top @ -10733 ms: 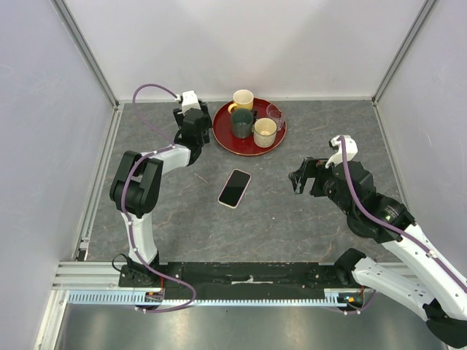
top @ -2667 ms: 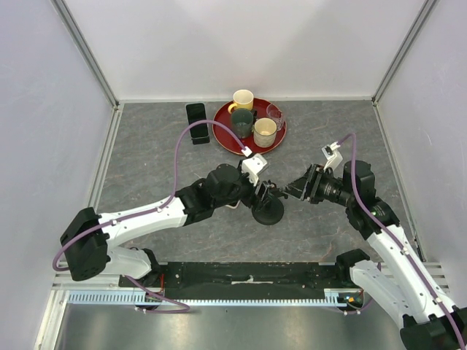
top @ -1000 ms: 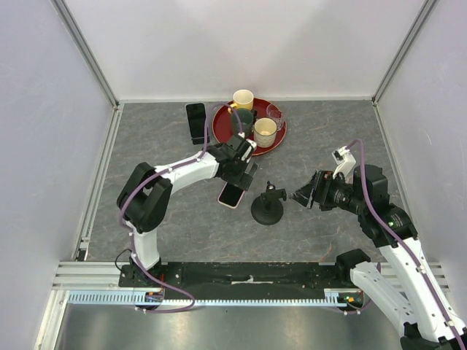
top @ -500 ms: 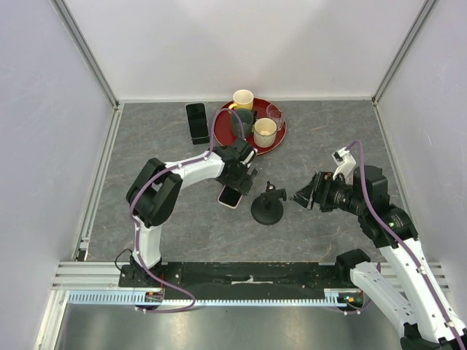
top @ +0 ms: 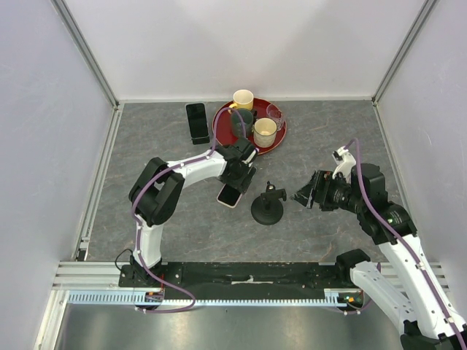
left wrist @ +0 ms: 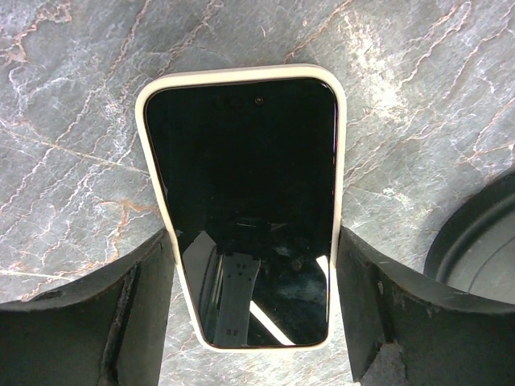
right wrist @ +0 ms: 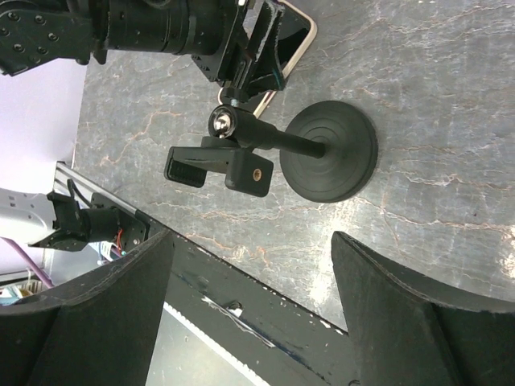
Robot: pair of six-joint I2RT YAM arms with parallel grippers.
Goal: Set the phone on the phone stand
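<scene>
The phone (left wrist: 241,185), black screen in a cream case, lies flat on the grey stone table. My left gripper (left wrist: 253,241) is down over its far half, and both fingers press against the long case edges. From above, the left gripper (top: 239,177) covers the far part of the phone (top: 229,195). The phone stand (top: 267,208), a black disc base with a short post and holder, stands upright just right of the phone. My right gripper (top: 299,195) hovers open to the right of the phone stand (right wrist: 331,153); nothing lies between the fingers of the right gripper (right wrist: 251,237).
A red tray (top: 263,149) at the back holds a yellow mug (top: 243,98), a beige cup (top: 265,131), a dark cup and a glass (top: 275,112). A black slab (top: 195,122) lies left of the tray. White walls enclose the table.
The left gripper's fingers have come down to the sides of the phone. The phone and the stand have stayed put; the right arm has moved a little.
</scene>
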